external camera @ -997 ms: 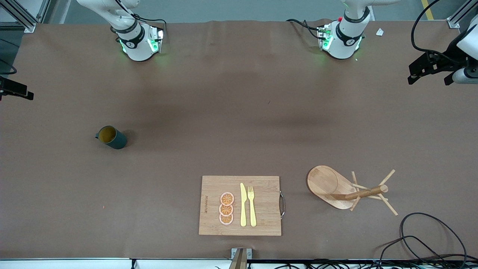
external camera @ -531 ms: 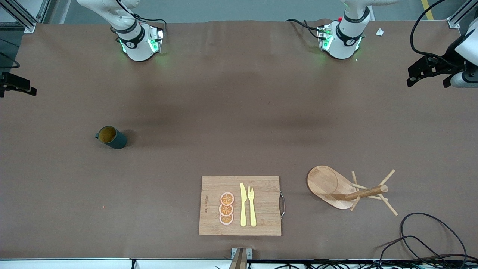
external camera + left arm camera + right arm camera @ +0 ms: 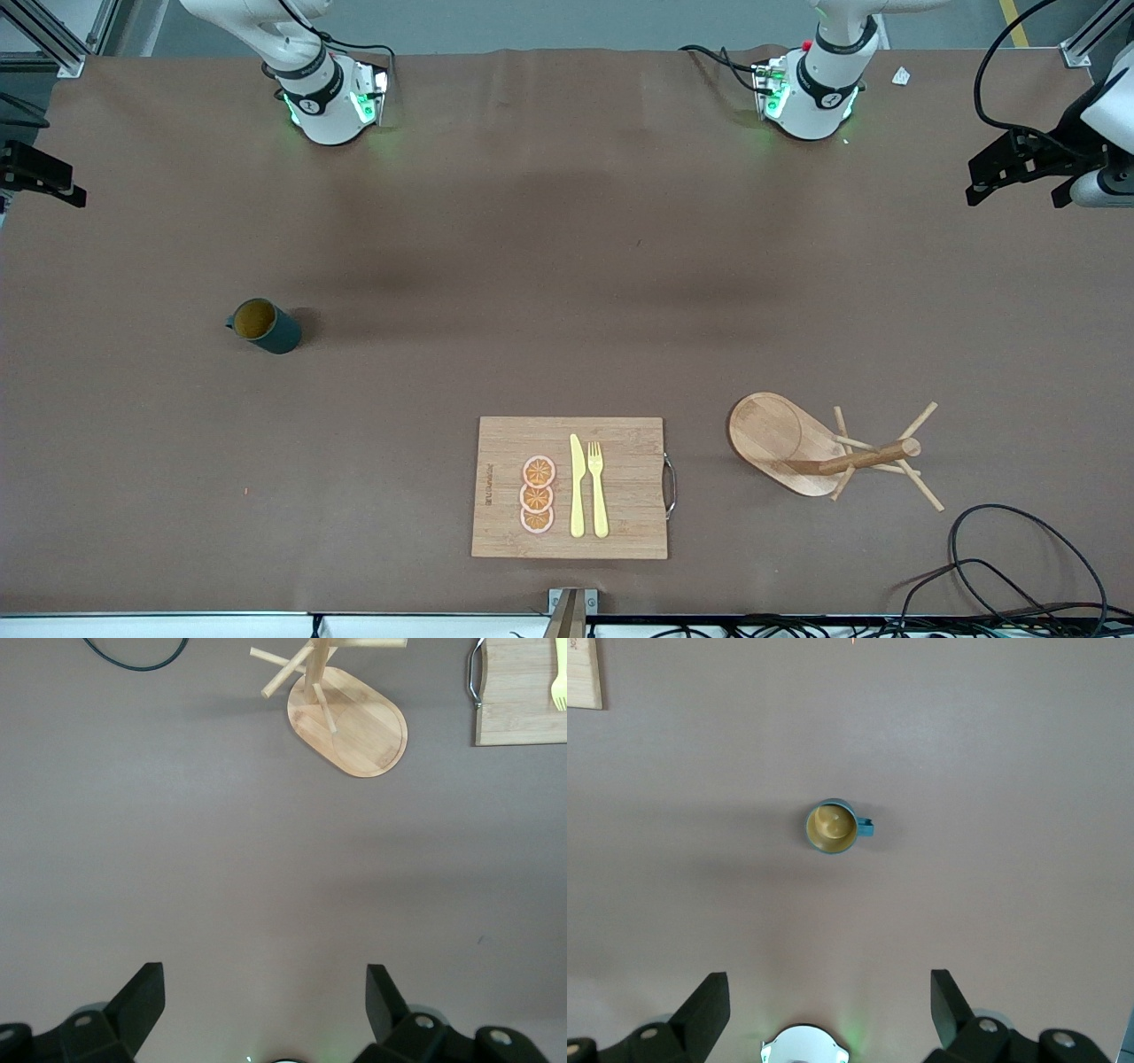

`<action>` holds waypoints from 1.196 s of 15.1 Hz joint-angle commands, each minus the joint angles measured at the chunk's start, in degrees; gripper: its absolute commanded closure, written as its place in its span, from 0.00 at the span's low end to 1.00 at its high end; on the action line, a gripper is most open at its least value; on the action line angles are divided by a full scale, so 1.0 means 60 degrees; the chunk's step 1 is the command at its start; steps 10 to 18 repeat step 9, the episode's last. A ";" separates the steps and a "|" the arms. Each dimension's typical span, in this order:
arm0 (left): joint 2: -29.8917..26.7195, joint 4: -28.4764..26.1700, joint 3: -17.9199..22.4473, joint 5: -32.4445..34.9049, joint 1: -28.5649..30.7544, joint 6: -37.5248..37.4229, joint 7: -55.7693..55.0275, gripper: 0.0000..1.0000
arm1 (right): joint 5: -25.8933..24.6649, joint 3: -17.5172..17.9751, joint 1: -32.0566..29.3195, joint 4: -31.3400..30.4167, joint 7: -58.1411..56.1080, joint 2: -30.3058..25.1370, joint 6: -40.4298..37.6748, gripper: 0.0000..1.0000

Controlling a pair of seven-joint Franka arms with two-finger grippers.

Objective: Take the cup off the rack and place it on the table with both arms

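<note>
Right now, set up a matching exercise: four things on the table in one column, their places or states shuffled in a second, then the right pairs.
1. cup
2. rack
3. fork
4. orange slices

A. bare pegs, toward the left arm's end
B. upright on the table, toward the right arm's end
C. a row of three on the cutting board
D. beside the yellow knife

Pairs: 1-B, 2-A, 3-D, 4-C

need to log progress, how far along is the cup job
Looks finished. The cup stands upright on the table toward the right arm's end, away from the rack, whose pegs carry nothing. Nothing is in hand: the left gripper is open, high over the table by the rack, and the right gripper is open, high over the table near the cup. Nothing appears left to do.
</note>
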 commanded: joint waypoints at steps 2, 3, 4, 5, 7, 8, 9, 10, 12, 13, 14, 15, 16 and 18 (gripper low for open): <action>0.0111 0.0238 -0.0033 -0.0057 0.0006 -0.0029 0.0177 0.00 | -0.0019 0.0028 -0.0050 -0.0397 0.0174 -0.0342 0.0196 0.00; 0.0140 0.0238 -0.0033 -0.0057 -0.0023 -0.0044 0.0177 0.00 | -0.0005 0.0028 -0.0050 -0.0367 0.0262 -0.0342 0.0167 0.00; 0.0141 0.0296 -0.0033 -0.0072 -0.0038 -0.0044 0.0163 0.00 | 0.0097 0.0028 -0.0050 -0.0367 0.0277 -0.0342 0.0167 0.00; 0.0155 0.0296 -0.0047 -0.0072 -0.0081 -0.0044 0.0105 0.00 | 0.0185 0.0028 -0.0050 -0.0324 0.0335 -0.0342 0.0167 0.00; 0.0155 0.0297 -0.0047 -0.0087 -0.0097 -0.0044 0.0162 0.00 | 0.0244 0.0071 -0.0036 -0.0279 0.0947 -0.0342 0.0167 0.00; 0.0155 0.0297 -0.0047 -0.0087 -0.0097 -0.0044 0.0177 0.00 | 0.0302 0.0072 -0.0036 -0.0265 0.1140 -0.0342 0.0167 0.00; 0.0155 0.0297 -0.0047 -0.0087 -0.0097 -0.0044 0.0177 0.00 | 0.0303 0.0072 -0.0036 -0.0250 0.1127 -0.0327 0.0152 0.00; 0.0155 0.0297 -0.0047 -0.0087 -0.0097 -0.0044 0.0177 0.00 | 0.0303 0.0072 -0.0036 -0.0250 0.1127 -0.0327 0.0152 0.00; 0.0155 0.0297 -0.0047 -0.0087 -0.0097 -0.0044 0.0177 0.00 | 0.0303 0.0072 -0.0036 -0.0250 0.1127 -0.0327 0.0152 0.00; 0.0155 0.0297 -0.0047 -0.0087 -0.0097 -0.0044 0.0177 0.00 | 0.0303 0.0072 -0.0036 -0.0250 0.1127 -0.0327 0.0152 0.00; 0.0155 0.0297 -0.0047 -0.0087 -0.0097 -0.0044 0.0177 0.00 | 0.0303 0.0072 -0.0036 -0.0250 0.1127 -0.0327 0.0152 0.00; 0.0155 0.0297 -0.0047 -0.0087 -0.0097 -0.0044 0.0177 0.00 | 0.0303 0.0072 -0.0036 -0.0250 0.1127 -0.0327 0.0152 0.00; 0.0155 0.0297 -0.0047 -0.0087 -0.0097 -0.0044 0.0177 0.00 | 0.0303 0.0072 -0.0036 -0.0250 0.1127 -0.0327 0.0152 0.00; 0.0155 0.0297 -0.0047 -0.0087 -0.0097 -0.0044 0.0177 0.00 | 0.0303 0.0072 -0.0036 -0.0250 0.1127 -0.0327 0.0152 0.00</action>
